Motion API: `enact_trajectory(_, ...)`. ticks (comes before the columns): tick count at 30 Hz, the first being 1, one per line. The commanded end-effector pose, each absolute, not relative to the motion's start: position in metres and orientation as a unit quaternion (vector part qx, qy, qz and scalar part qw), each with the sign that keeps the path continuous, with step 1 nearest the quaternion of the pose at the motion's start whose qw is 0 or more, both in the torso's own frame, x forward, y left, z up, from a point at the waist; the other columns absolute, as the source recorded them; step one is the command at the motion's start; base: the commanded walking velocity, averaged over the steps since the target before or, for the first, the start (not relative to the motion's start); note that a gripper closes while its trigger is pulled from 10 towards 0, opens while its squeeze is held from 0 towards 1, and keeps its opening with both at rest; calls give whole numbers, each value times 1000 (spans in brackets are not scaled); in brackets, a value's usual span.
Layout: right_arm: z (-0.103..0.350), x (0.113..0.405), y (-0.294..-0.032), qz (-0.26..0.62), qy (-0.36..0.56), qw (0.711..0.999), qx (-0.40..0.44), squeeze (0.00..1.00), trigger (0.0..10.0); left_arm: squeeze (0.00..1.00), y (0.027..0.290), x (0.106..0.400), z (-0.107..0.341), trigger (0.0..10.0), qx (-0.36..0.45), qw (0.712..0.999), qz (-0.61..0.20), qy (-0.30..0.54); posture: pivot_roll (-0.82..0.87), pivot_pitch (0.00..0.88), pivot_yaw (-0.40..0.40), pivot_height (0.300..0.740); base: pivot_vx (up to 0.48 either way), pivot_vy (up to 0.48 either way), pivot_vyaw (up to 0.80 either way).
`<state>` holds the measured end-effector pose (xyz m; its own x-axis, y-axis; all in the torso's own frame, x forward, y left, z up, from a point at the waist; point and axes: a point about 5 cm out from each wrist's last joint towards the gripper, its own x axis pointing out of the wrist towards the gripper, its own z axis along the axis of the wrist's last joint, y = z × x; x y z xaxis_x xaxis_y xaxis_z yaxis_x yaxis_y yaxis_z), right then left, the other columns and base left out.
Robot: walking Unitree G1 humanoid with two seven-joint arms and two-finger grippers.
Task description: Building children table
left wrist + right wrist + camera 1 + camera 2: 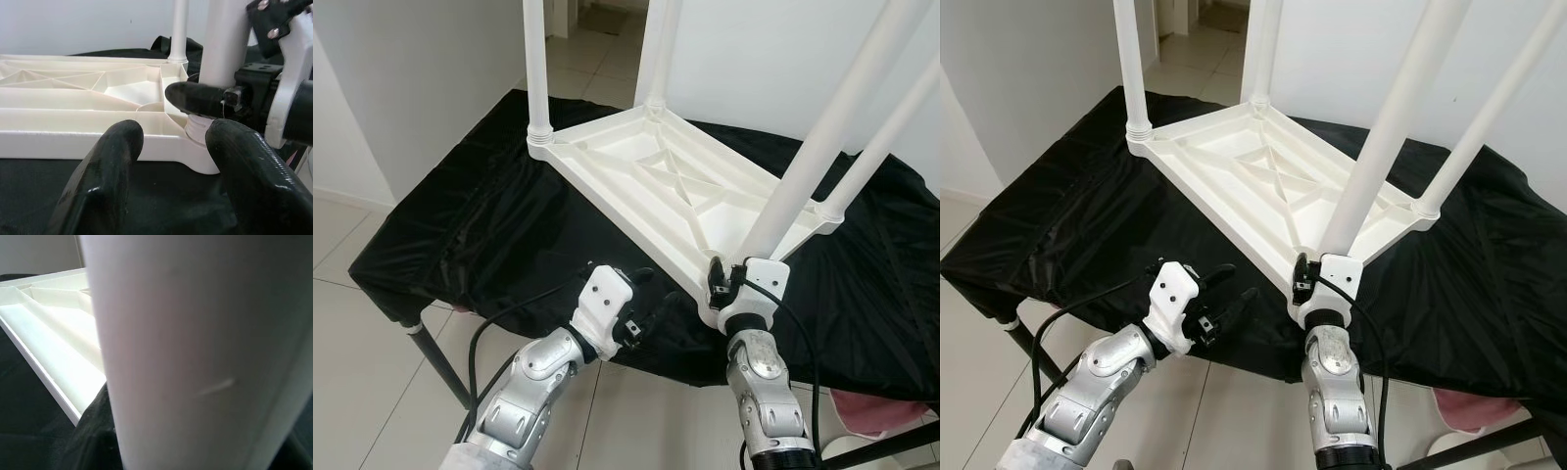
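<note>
A white plastic children's table (666, 186) lies upside down on a black-draped work table (480, 225), with its white legs standing up. My right gripper (720, 279) is shut on the base of the nearest leg (822, 127), at the front corner. In the left wrist view one of its black fingers (195, 100) wraps around that leg (225, 44). My left gripper (651, 294) is open, low at the cloth's front edge just left of that corner, touching nothing. The right wrist view looks close along the leg (195, 352), with the ribbed underside (54, 323) beside it.
The draped work table stands on black metal legs (435, 357) over a pale tiled floor (352, 343). White walls close in at the left and behind, with a doorway at the back. Something pink (871, 411) lies low at the right.
</note>
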<state>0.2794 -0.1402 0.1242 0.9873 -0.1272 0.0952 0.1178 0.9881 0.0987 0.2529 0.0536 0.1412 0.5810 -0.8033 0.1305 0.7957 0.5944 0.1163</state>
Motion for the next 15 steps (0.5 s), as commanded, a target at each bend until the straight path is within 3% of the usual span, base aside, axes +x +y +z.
enact_trajectory(1,127,275,-130,-38,-61,995,75,1000,10000,0,53,253,141,10000,25,887,-454,-80,36,69,-85,740,0,0,0)
enact_trajectory(12,128,273,-140,47,-66,996,44,1000,10000,0,53,252,141,10000,25,887,-454,-79,32,77,-80,740,0,0,0)
enact_trajectory(13,130,273,-147,81,-65,994,31,620,10000,0,54,253,141,10000,26,888,-453,-79,29,79,-77,740,0,0,0)
enact_trajectory(14,130,273,-147,81,-65,994,31,620,10000,0,54,253,141,10000,26,888,-453,-79,29,79,-77,740,0,0,0)
enact_trajectory(15,131,274,-150,94,-69,993,22,39,10000,0,54,253,141,10000,26,888,-452,-78,29,79,-77,740,0,0,0)
